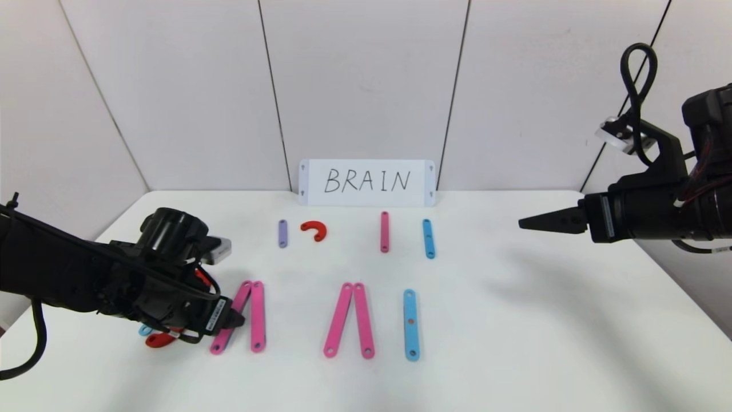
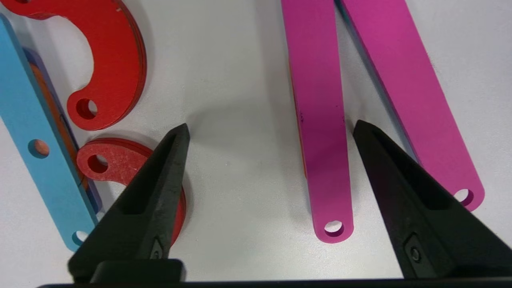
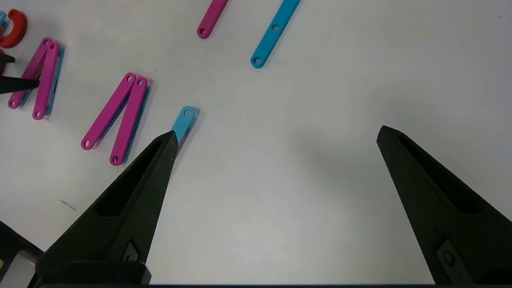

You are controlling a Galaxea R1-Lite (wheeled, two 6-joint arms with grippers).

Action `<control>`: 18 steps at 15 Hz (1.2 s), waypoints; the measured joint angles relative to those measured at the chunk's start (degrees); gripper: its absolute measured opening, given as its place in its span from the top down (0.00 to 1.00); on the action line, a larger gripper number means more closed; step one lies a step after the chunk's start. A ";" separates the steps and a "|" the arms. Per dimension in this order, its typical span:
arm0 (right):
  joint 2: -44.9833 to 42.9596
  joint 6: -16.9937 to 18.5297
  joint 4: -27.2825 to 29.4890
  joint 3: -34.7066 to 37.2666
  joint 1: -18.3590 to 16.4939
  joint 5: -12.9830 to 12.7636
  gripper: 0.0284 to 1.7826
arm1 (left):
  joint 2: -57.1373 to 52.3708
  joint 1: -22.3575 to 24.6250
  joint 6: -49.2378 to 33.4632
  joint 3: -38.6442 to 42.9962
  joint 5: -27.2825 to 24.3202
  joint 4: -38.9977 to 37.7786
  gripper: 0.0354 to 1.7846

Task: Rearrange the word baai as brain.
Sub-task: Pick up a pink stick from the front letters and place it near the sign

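**Pink strip between the left jaws**

Black handwriting on the white card [image 1: 366,182] at the back wall reads "BRAIN". Head view: the word baai [image 1: 337,320] lies in a row on the table's [image 1: 514,343] near half, the left gripper [image 1: 234,319] low at its left end.

Left wrist view: the fingers [image 2: 168,160] stand apart, straddling one pink strip [image 2: 320,120] without touching it; red curves [image 2: 116,60] lie beside.

Right wrist view: the right gripper [image 3: 276,134] hovers wide open, holding nothing.

White table [image 1: 514,343], plastic letter pieces [image 1: 349,320]
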 joint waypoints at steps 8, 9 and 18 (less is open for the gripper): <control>-0.09 -0.10 0.00 0.41 0.09 -0.05 0.02 | 0.44 -0.59 0.01 -0.15 0.09 -0.05 0.85; -0.06 -0.11 0.00 0.52 0.09 -0.05 0.02 | 0.40 -0.61 0.01 -0.15 0.06 0.01 0.85; -0.20 -0.11 0.00 0.88 0.26 -0.02 0.02 | -0.96 0.90 -3.13 -9.13 0.50 2.35 0.85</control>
